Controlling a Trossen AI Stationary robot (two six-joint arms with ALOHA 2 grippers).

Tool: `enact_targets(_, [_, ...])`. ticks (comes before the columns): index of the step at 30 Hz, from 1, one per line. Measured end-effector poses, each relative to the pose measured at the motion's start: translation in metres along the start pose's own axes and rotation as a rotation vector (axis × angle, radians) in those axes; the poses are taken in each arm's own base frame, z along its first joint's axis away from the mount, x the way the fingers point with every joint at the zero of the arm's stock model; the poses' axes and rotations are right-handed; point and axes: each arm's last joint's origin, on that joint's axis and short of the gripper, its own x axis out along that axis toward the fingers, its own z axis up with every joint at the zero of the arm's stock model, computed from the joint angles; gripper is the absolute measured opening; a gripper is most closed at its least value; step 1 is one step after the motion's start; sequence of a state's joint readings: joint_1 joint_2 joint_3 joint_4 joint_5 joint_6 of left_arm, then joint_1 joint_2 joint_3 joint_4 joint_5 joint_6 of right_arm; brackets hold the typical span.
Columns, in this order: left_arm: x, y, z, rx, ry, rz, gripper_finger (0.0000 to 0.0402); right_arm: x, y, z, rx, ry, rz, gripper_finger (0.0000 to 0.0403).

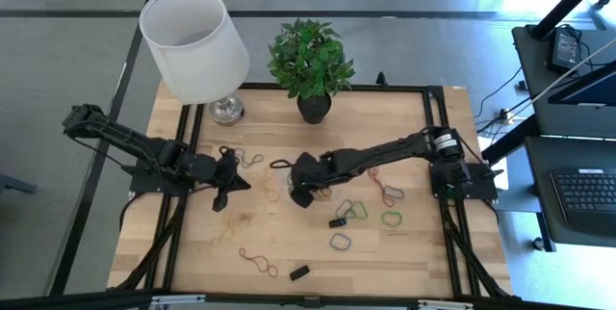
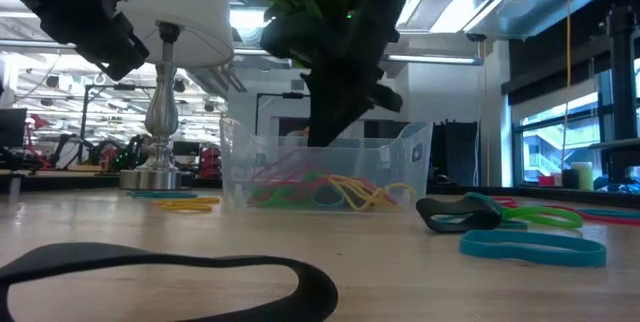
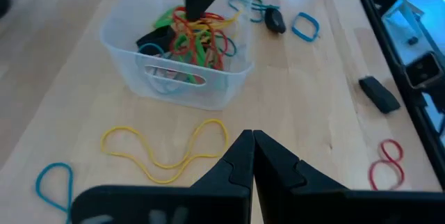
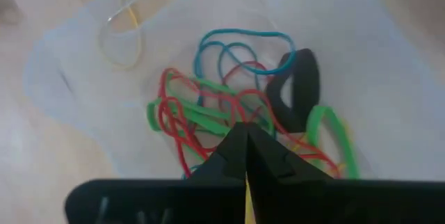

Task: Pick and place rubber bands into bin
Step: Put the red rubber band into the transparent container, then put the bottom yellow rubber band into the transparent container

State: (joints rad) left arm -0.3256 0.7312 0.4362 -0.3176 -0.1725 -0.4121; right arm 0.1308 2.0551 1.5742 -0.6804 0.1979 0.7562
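Right wrist view: right gripper (image 4: 245,135), fingers together, sits over bands (image 4: 208,113) in bin (image 4: 62,64), frame centre. Left gripper (image 3: 252,147) also shut, waits nearby. Risk: a band snags & lifts out w/ fingers.

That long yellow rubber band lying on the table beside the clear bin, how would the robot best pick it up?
Probably from straight above, pinching one strand of the yellow rubber band at its narrow middle dip. It lies flat and wavy beside the bin, with the left hand close by it.
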Motion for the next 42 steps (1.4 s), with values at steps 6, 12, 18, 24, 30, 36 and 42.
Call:
enact_targets(6, [0.0, -0.001, -0.001, 0.063, 0.017, -0.041, 0.0003, 0.002, 0.001, 0.005, 0.097, 0.02, 0.07, 0.0017])
enact_targets(12, [0.0, -0.001, -0.001, 0.103, 0.016, -0.041, 0.0003, 0.002, 0.0, 0.004, 0.146, 0.031, 0.063, 0.0052])
enact_targets(18, [0.0, -0.001, -0.001, 0.123, 0.016, -0.041, 0.0003, -0.003, 0.0, 0.005, 0.179, 0.029, 0.066, 0.0102])
enact_targets(24, [0.0, -0.001, -0.001, 0.189, 0.014, -0.035, 0.0003, -0.037, -0.003, 0.009, 0.114, -0.001, 0.099, 0.0117])
enact_targets(30, [-0.004, -0.001, 0.002, 0.19, 0.101, -0.004, 0.0002, -0.093, -0.008, -0.006, -0.028, -0.057, 0.076, 0.0091])
enact_targets(36, [-0.009, -0.01, 0.022, 0.157, 0.228, 0.098, 0.0002, -0.133, -0.037, -0.057, -0.032, -0.125, 0.026, 0.0068])
enact_targets(42, [0.0, -0.021, 0.039, 0.029, 0.338, 0.22, 0.0003, -0.155, -0.084, -0.122, 0.082, -0.146, 0.074, 0.0057])
